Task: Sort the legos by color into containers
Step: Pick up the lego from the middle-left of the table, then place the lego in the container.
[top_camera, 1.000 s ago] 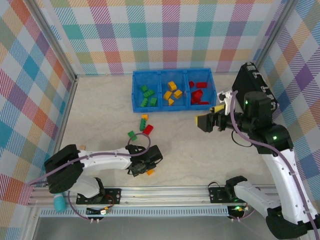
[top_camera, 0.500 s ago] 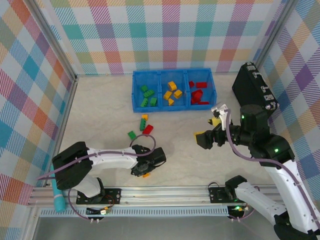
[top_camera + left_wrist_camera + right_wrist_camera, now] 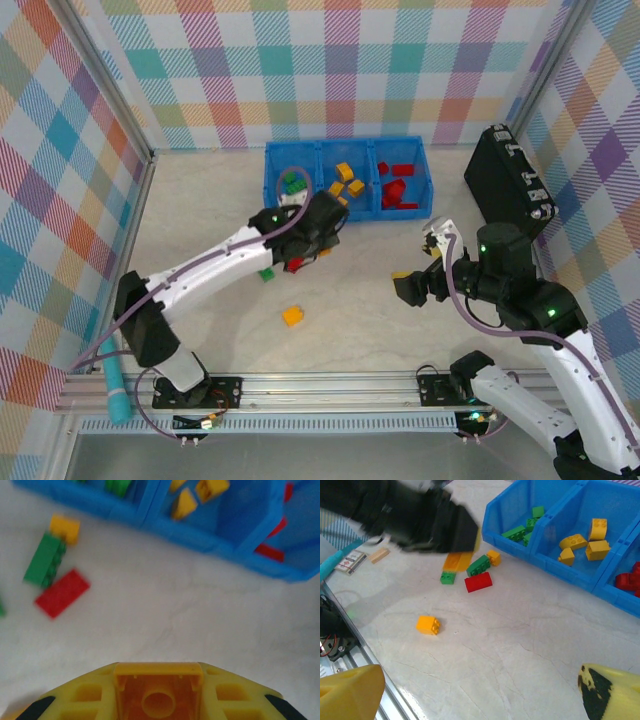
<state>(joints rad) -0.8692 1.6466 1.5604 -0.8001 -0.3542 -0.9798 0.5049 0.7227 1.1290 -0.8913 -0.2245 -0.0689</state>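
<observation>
Left gripper has swung forward to the bright blue plastic tray, fingers clamped on a small orange studded plastic brick. Left of them: loose long green brick, flat red brick. Yellow compartment just ahead; drop likely next. Right gripper: fingers wide apart, empty.

Your left jaws are yellow, with an orange brick between them. Ahead and left of them lie a red brick, a green brick and a yellow brick on the pale marbled table. Beyond them the tray is bright blue. The walls are pastel plaid and the hard case is black.
</observation>
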